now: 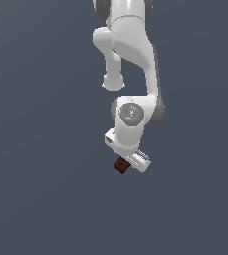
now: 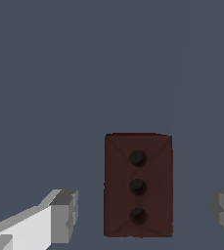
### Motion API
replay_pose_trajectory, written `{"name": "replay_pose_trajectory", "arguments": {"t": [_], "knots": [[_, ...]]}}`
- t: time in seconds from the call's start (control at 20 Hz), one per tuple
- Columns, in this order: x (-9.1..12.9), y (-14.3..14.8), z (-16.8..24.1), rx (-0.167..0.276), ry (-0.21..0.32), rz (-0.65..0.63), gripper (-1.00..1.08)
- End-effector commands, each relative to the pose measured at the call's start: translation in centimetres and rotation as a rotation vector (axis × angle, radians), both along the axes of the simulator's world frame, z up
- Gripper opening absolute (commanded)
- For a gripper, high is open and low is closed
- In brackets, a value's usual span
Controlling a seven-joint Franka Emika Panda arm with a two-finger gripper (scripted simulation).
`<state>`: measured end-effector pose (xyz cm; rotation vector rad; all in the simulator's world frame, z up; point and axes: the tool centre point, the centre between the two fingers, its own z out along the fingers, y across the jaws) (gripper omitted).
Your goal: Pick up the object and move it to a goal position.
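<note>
The object [image 2: 138, 185] lies between the hand's [image 2: 143, 212] fingers [image 2: 64, 215], touching neither.

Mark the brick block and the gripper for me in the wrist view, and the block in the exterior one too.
block [image 2: 138, 185], wrist view: top face, at the middle hole.
gripper [image 2: 145, 212], wrist view: midway between the two fingertips.
block [image 1: 120, 166], exterior view: visible side under the hand.

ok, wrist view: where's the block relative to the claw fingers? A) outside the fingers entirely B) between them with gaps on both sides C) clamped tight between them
B: the block sits between the two fingers, with bare floor visible on each side, so the claw is open around it.
</note>
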<state>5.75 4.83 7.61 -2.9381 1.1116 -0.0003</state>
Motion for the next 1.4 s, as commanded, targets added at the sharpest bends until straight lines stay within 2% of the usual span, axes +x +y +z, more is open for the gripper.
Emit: {"name": "replay_pose_trajectory", "arguments": {"t": [0.0, 0.4, 0.7, 0.75, 1.35], "knots": [[0.0, 0.0, -0.5, 0.000, 0.001, -0.001, 1.00], [-0.1, 0.0, -4.2, 0.000, 0.000, -0.004, 1.00], [0.0, 0.0, -4.9, 0.000, 0.000, -0.005, 1.00], [0.0, 0.0, -4.9, 0.000, 0.000, -0.005, -1.00], [-0.1, 0.0, -4.9, 0.000, 0.001, -0.004, -1.00]]}}
